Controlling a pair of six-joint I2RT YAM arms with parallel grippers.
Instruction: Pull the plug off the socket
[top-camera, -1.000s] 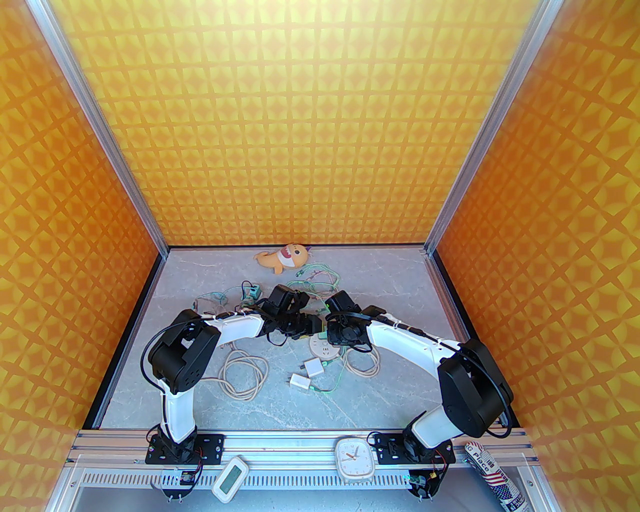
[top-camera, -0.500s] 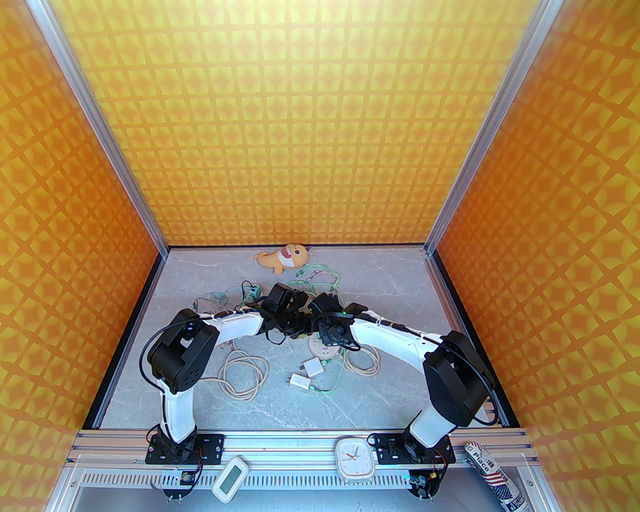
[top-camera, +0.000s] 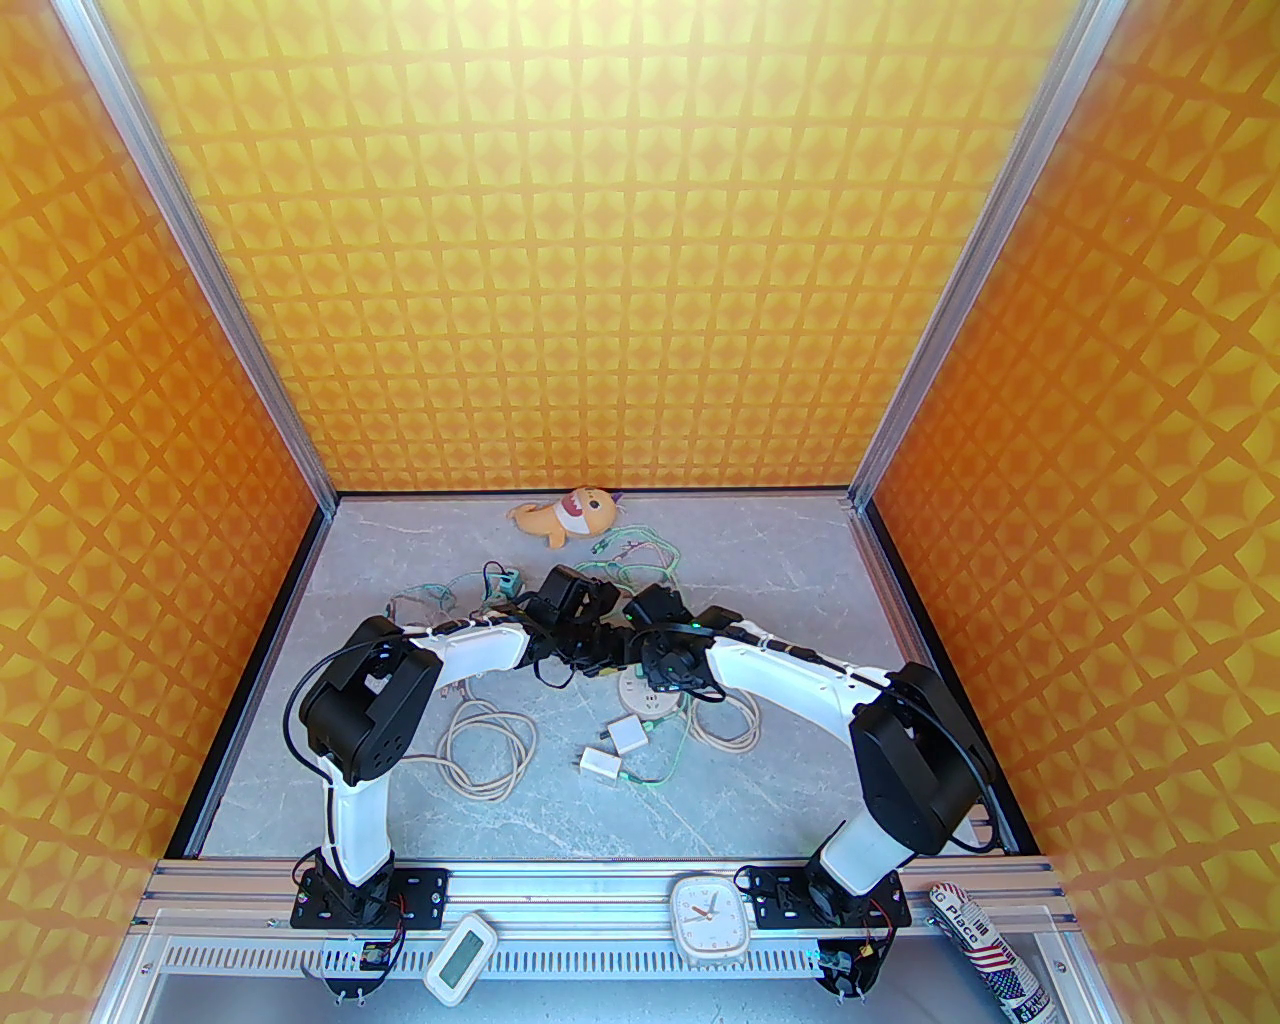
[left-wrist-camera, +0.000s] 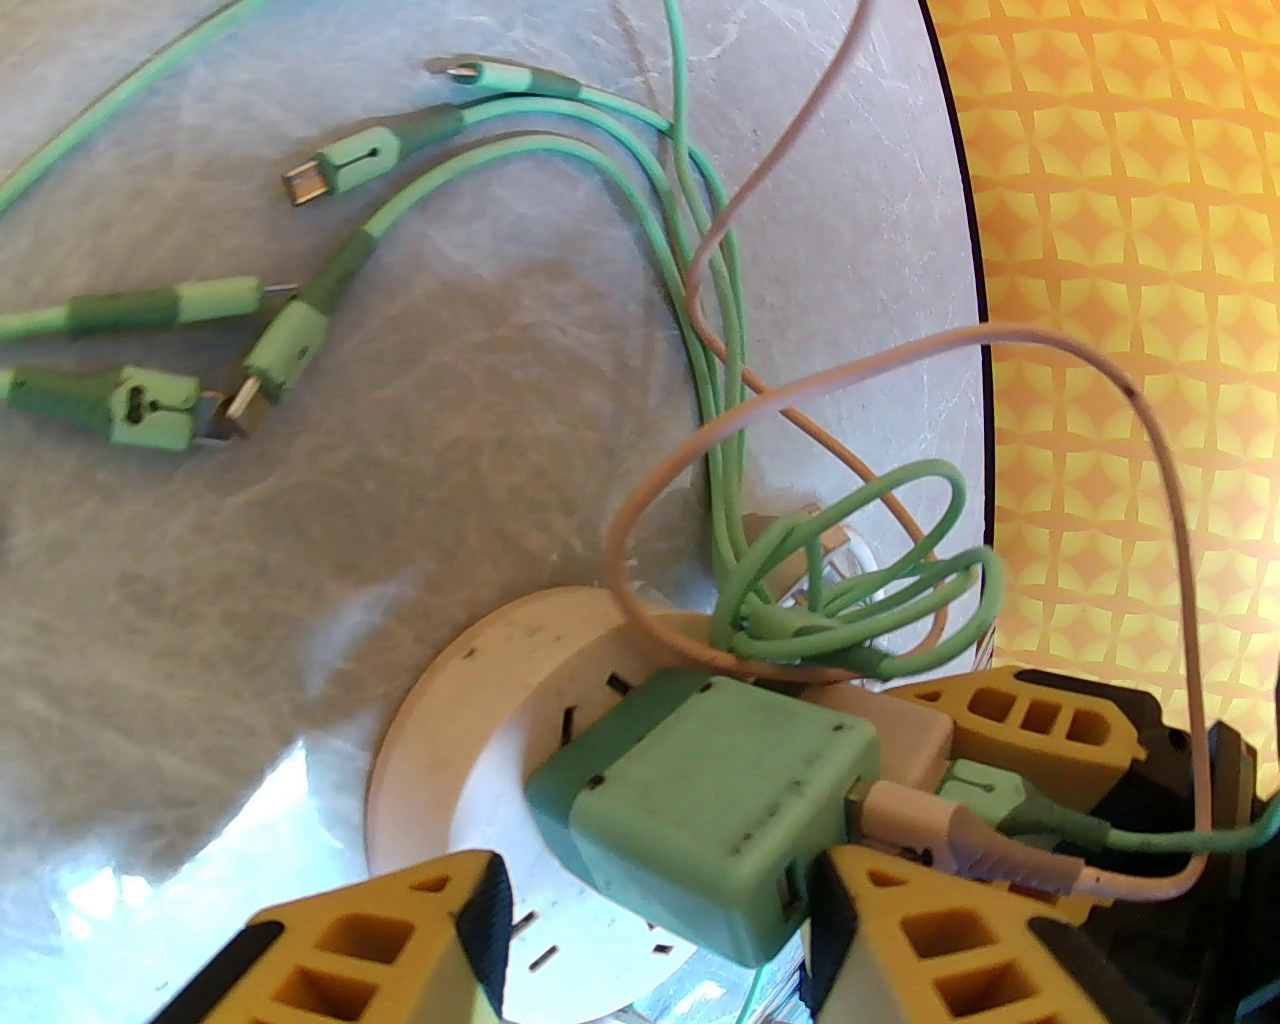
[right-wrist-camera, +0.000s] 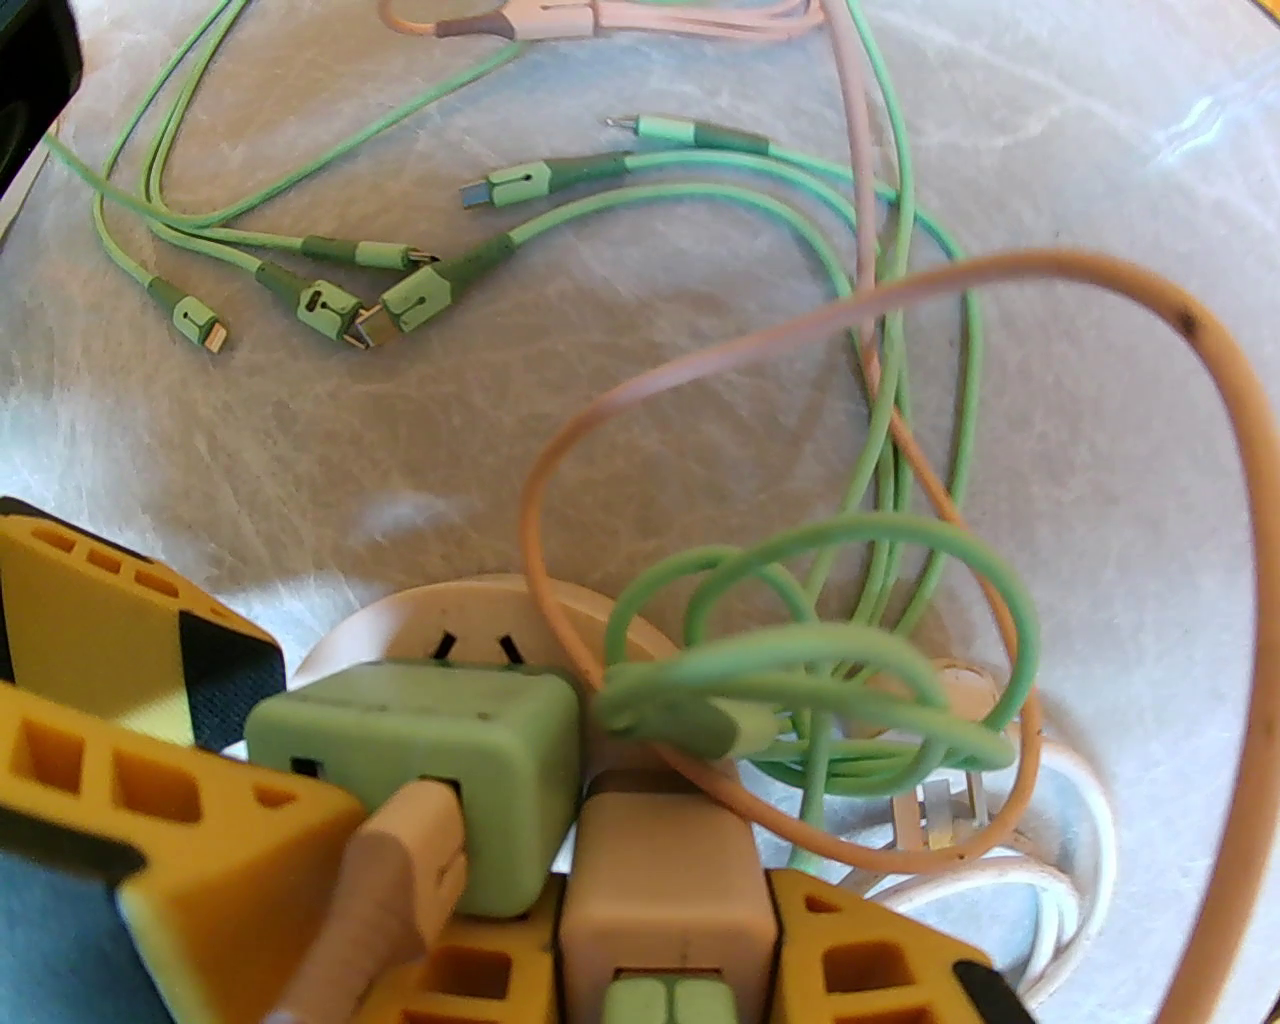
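Both grippers at the socket, plugs seated.
I see the round white socket (left-wrist-camera: 440, 720) flat on the table (left-wrist-camera: 420, 480), with the green plug (left-wrist-camera: 700, 800) and beige plug (right-wrist-camera: 665, 870) side by side on its face, touching. My right gripper (right-wrist-camera: 665, 910) is clenched on the beige plug. My left gripper (left-wrist-camera: 655, 880) straddles the green plug; I cannot tell whether it pinches. Green cables (right-wrist-camera: 820, 650) loop just behind.
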